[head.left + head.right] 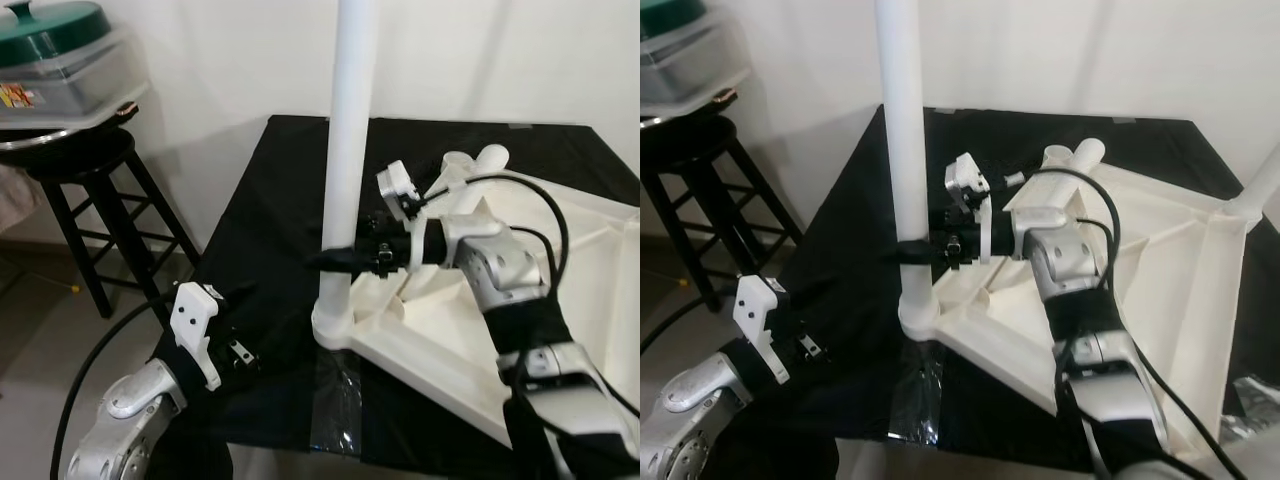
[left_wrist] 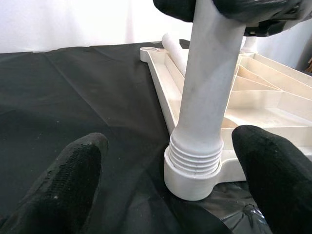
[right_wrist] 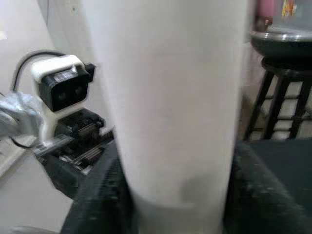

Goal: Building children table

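Note:
A white plastic table top (image 1: 450, 335) lies upside down on a black cloth. A white table leg (image 1: 350, 150) stands upright in its near corner socket (image 2: 192, 178), with threads showing at the base. My right gripper (image 1: 335, 258) is shut on the leg a little above the socket; the leg (image 3: 165, 107) sits between its black fingers (image 3: 100, 195). My left gripper (image 1: 240, 355) is open, low at the front left, pointing at the leg's base without touching it. Another white leg (image 1: 1080, 155) lies at the top's far corner.
A black stool (image 1: 90, 170) stands at the left, carrying a clear box with a green lid (image 1: 60, 50). Another upright white leg (image 1: 1260, 180) rises at the right corner. Clear tape (image 1: 335, 400) holds the cloth at the front edge. A white wall stands behind.

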### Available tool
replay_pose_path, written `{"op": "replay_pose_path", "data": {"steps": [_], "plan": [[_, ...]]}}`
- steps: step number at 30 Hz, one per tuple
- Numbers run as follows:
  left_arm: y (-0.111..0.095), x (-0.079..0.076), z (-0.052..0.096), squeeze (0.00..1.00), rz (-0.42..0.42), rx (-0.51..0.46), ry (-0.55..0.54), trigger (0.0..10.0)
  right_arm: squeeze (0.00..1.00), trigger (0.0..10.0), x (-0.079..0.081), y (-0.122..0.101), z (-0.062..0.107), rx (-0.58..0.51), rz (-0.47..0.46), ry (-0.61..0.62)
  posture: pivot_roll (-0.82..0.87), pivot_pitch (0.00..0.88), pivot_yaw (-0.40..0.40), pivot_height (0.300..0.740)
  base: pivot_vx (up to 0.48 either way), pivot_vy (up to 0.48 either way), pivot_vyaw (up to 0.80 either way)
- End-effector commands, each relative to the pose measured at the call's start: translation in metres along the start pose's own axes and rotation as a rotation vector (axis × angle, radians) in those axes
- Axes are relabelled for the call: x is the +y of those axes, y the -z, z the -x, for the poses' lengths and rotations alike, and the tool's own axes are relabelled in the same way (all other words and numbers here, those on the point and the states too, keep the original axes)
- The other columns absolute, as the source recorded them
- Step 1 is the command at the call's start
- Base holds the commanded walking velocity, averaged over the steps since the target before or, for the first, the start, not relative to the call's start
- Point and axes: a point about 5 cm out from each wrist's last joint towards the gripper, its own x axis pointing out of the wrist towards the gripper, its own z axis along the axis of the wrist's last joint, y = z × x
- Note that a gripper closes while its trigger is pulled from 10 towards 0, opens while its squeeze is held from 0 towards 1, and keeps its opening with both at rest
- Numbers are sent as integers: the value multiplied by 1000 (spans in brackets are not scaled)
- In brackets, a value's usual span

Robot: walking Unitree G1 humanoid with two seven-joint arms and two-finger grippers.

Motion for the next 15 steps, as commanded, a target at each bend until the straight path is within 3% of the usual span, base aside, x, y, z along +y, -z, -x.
{"op": "replay_pose_path", "data": {"steps": [1,8,12,14,15], "plan": [[4,-2,1,0,19,5,10,10000,0,0,-3,6,0,3,-31,-7,29,25,-12,740,0,0,0],[5,-3,1,0,21,2,14,10000,0,0,-4,14,2,-18,-37,-38,16,25,-9,740,0,0,0],[5,-4,0,0,24,-3,17,10000,0,0,-4,22,2,1,-7,106,-11,28,-26,740,0,0,0],[4,-4,0,0,25,-6,16,10000,0,0,-1,40,-10,50,-60,370,-20,31,-39,740,0,0,0],[4,-4,0,0,25,-6,16,10000,0,0,-1,40,-10,50,-60,370,-20,31,-39,740,0,0,0]]}}
